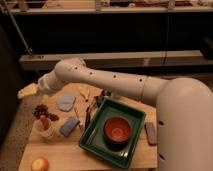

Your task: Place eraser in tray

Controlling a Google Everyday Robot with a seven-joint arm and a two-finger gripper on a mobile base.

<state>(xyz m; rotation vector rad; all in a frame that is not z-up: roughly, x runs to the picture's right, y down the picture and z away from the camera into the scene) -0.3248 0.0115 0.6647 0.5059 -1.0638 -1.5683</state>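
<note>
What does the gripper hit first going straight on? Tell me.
Probably nothing: the gripper points past the edge of the table, toward dark floor; the way looks free, though depth is unclear.

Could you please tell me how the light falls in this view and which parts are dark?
In the camera view, warm light falls on the table and tray; the shelving behind lies mostly dark; the eraser sits dim beside the robot's body, right of the tray; the gripper, at the table's far-left corner, is lit pale.
</note>
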